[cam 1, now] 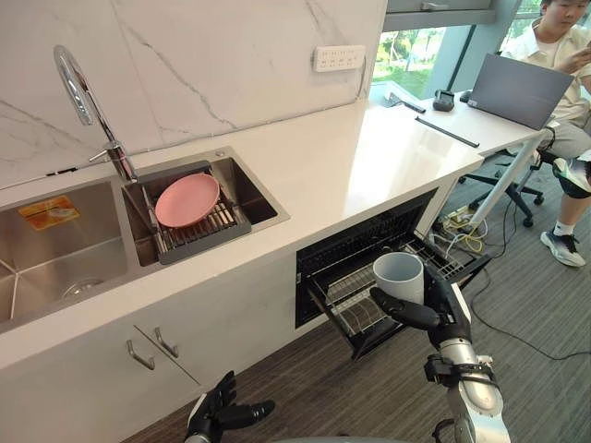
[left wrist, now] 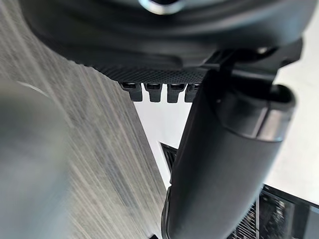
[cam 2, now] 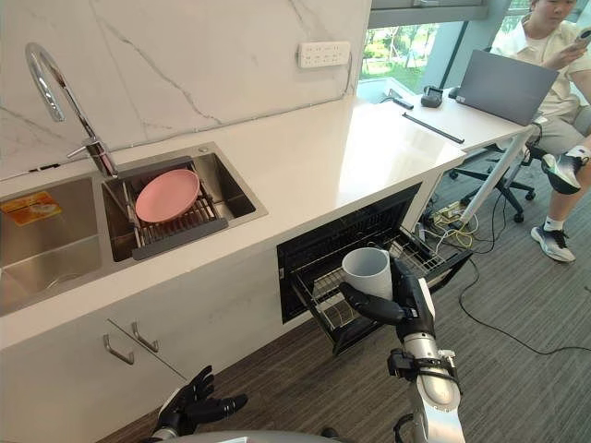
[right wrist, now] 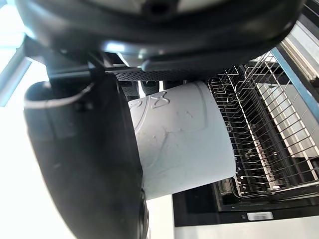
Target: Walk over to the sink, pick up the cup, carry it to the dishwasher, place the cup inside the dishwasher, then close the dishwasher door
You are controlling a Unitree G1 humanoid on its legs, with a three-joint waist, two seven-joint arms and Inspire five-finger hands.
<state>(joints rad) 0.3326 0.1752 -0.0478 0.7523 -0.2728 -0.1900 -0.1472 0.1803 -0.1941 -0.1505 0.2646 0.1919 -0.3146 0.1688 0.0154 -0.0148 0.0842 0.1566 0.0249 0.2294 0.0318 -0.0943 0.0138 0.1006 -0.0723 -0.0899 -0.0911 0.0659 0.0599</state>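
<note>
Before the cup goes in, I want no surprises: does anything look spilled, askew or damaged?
Nothing stands out. The right hand holds the cup mouth-up at the open dishwasher; the pink plate lies in the sink.

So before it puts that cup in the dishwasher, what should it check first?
1. Cup held firmly: ok. The right hand has fingers and thumb curled round the cup.
2. Dishwasher open: ok, its rack is pulled out.
3. Cup over the rack: ok, as far as the head views show.
4. Free spot in the rack: ok, the part in view looks bare.
5. Left hand out of the way: ok, it is open and low by the cupboard.
6. Person clear: ok, seated at the desk, apart from the dishwasher.
</note>
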